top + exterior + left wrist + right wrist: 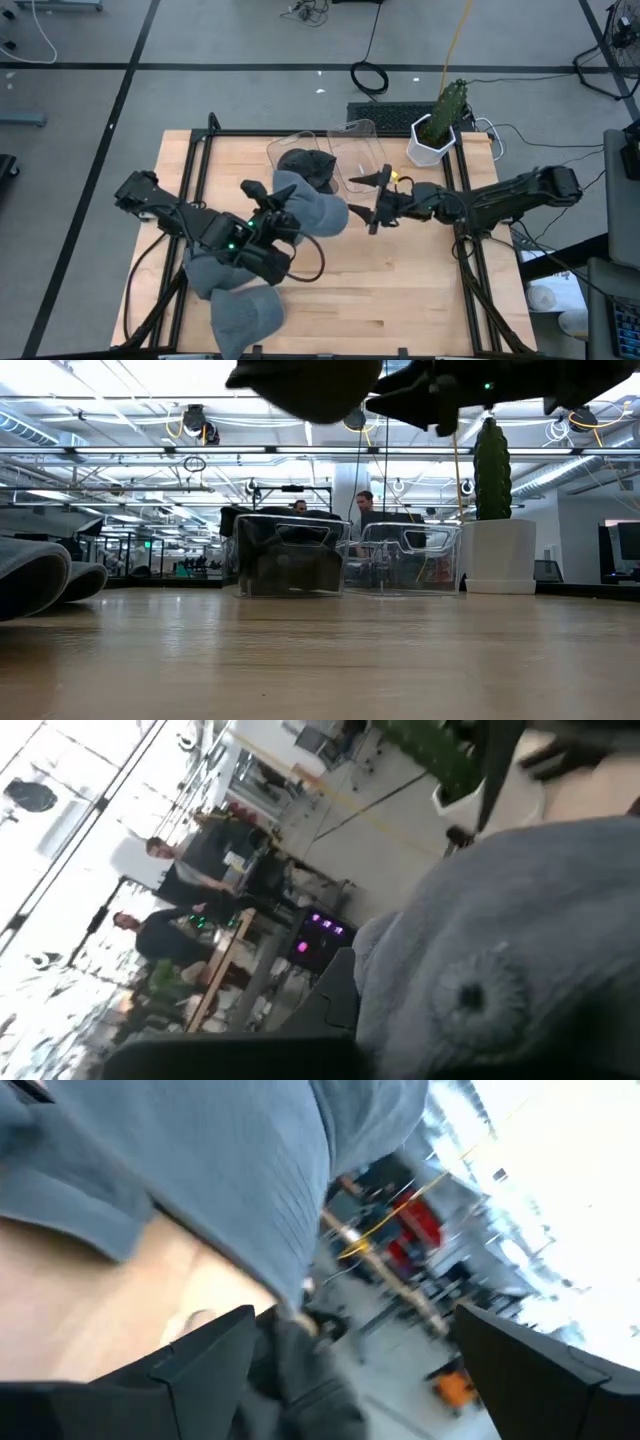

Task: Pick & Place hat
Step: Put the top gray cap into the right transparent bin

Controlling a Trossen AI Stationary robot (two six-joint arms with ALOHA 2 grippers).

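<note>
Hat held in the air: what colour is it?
Grey-blue; the hat shows best in the high view.

I was in a big open robotics lab or workshop: exposed ceiling trusses (150, 455) with strip lights, grey floor with loose cables (370, 75), rows of framed workstations behind my wooden table (400, 290), people (365, 505) standing at benches, a potted cactus (437, 125) at the table edge

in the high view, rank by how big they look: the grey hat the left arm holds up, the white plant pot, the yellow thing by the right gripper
1. grey hat, raised toward the camera, so it may look bigger than it is
2. white plant pot
3. yellow thing, mostly hidden
</note>
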